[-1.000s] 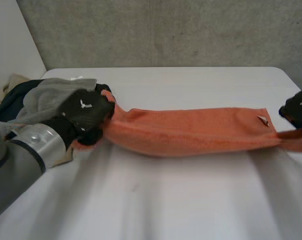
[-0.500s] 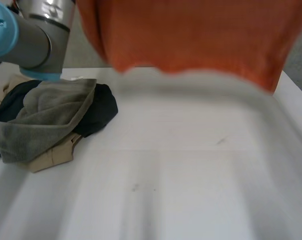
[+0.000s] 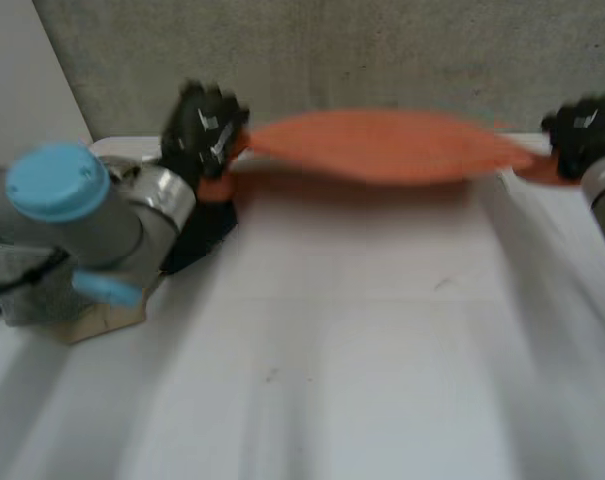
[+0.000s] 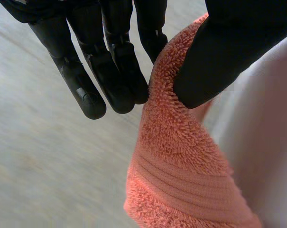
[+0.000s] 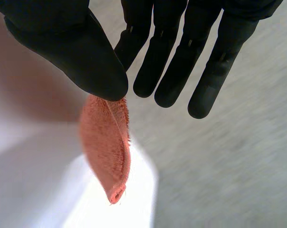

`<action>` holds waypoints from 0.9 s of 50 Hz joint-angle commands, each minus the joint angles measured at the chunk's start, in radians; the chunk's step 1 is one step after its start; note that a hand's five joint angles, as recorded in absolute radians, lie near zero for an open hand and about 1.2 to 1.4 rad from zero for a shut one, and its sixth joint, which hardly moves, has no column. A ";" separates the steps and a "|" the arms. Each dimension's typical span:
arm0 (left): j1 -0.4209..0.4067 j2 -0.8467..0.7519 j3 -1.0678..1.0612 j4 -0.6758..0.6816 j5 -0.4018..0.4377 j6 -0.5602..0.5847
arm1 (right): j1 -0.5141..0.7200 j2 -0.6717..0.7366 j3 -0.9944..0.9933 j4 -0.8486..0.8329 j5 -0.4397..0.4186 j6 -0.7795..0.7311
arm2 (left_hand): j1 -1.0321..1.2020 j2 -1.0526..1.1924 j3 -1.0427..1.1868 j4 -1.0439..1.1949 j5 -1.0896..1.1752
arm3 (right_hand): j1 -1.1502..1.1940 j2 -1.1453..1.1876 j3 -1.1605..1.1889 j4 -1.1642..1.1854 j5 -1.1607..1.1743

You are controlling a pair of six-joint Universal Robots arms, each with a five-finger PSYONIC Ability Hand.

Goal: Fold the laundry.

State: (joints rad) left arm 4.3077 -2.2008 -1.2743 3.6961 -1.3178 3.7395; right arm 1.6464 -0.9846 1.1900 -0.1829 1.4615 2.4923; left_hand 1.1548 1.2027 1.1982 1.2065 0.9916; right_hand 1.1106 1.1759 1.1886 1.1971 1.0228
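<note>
An orange towel (image 3: 382, 145) hangs stretched out flat above the far side of the white table (image 3: 362, 330). My left hand (image 3: 204, 130) pinches the towel's left end. In the left wrist view the thumb (image 4: 224, 52) presses the terry edge (image 4: 181, 161) against the fingers (image 4: 119, 71). My right hand (image 3: 580, 135) holds the towel's right end. In the right wrist view a small orange corner (image 5: 107, 152) hangs from between the thumb (image 5: 81, 52) and the fingers (image 5: 181, 61).
A heap of other laundry, grey, dark and beige pieces (image 3: 102, 300), lies at the table's left edge, partly behind my left arm (image 3: 82, 215). A grey wall (image 3: 382, 55) stands behind the table.
A second ago the towel hung stretched above the table between both hands. It was swung up close to the camera, and now it is held out further back, above the table's far side.
</note>
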 commanded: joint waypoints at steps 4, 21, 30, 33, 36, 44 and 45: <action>-0.028 0.022 -0.304 -0.125 -0.009 0.077 | -0.011 -0.021 0.284 0.062 -0.030 -0.078 | 0.242 0.194 0.198 0.190 0.230 | 0.286 0.220 0.208 0.199 0.199; 0.030 0.207 -0.396 -0.139 -0.004 -0.023 | -0.071 -0.146 0.444 0.049 -0.102 -0.099 | -0.501 -0.549 -0.544 -0.553 -0.512 | 0.286 0.220 0.208 0.199 0.199; 0.092 0.231 -0.389 -0.142 0.011 -0.104 | -0.066 -0.146 0.448 0.051 -0.102 -0.099 | -0.480 -0.528 -0.524 -0.532 -0.492 | 0.286 0.220 0.208 0.199 0.199; 0.099 0.220 -0.369 -0.145 0.009 -0.107 | -0.066 -0.144 0.450 0.051 -0.101 -0.099 | -0.480 -0.528 -0.524 -0.532 -0.492 | 0.286 0.220 0.208 0.199 0.199; 0.103 0.199 -0.358 -0.179 0.008 -0.107 | -0.069 -0.144 0.454 0.049 -0.102 -0.099 | -0.469 -0.517 -0.512 -0.520 -0.480 | 0.286 0.220 0.208 0.199 0.199; 0.103 0.185 -0.379 -0.223 0.014 -0.093 | -0.070 -0.144 0.453 0.048 -0.102 -0.099 | -0.416 -0.464 -0.459 -0.468 -0.427 | 0.286 0.220 0.208 0.199 0.199; 0.107 0.185 -0.379 -0.223 0.014 -0.092 | -0.070 -0.144 0.453 0.048 -0.102 -0.099 | -0.419 -0.467 -0.462 -0.470 -0.430 | 0.286 0.220 0.208 0.199 0.199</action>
State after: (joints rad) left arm 4.4114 -2.0093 -1.6404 3.4904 -1.3067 3.6362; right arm 1.5769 -1.1289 1.6451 -0.1339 1.3593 2.3930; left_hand 0.6273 0.6258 0.6246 0.6274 0.4545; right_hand 1.1106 1.1759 1.1885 1.1971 1.0228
